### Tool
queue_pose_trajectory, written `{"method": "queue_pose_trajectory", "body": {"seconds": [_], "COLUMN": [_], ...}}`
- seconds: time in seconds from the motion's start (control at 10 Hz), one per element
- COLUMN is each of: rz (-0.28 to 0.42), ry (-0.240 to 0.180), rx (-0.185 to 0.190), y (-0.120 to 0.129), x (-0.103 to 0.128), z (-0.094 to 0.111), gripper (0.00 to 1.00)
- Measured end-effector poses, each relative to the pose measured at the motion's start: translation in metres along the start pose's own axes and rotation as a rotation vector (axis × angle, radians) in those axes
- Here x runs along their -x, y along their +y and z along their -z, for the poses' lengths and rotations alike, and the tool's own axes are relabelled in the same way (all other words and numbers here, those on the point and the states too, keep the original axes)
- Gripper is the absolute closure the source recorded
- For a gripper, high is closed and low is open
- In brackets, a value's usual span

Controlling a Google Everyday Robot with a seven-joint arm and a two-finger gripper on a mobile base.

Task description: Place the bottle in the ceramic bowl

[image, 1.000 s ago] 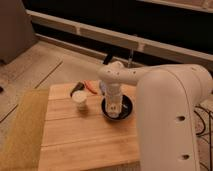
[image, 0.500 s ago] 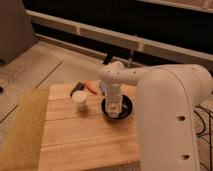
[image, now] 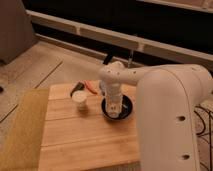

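Observation:
The glossy black ceramic bowl (image: 125, 113) sits on the wooden table (image: 75, 135), right of centre. The small whitish shape over the bowl is my gripper, at the end of my white arm. My gripper (image: 113, 99) reaches straight down over the bowl. The arm's wrist leaves most of the gripper in view.
A short cream cup (image: 80, 101) stands just left of the bowl. An orange carrot-like piece (image: 91, 87) and a dark object (image: 76, 88) lie behind the cup. My large white arm body (image: 170, 115) covers the table's right side. A yellow-green mat (image: 20, 127) lies along the left edge.

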Motion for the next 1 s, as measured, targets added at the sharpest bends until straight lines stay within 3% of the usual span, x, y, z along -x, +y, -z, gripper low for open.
{"method": "queue_pose_trajectory", "body": {"seconds": [0.2,0.3,1.0], "rz": [0.000,0.000,0.000], "ry": [0.000,0.000,0.000], "rx": [0.000,0.000,0.000], "y": [0.0000,0.0000,0.0001], "x": [0.0000,0.0000,0.0000], "z": [-0.0001,0.0000,0.0000], "gripper": [0.25,0.20,0.20]}}
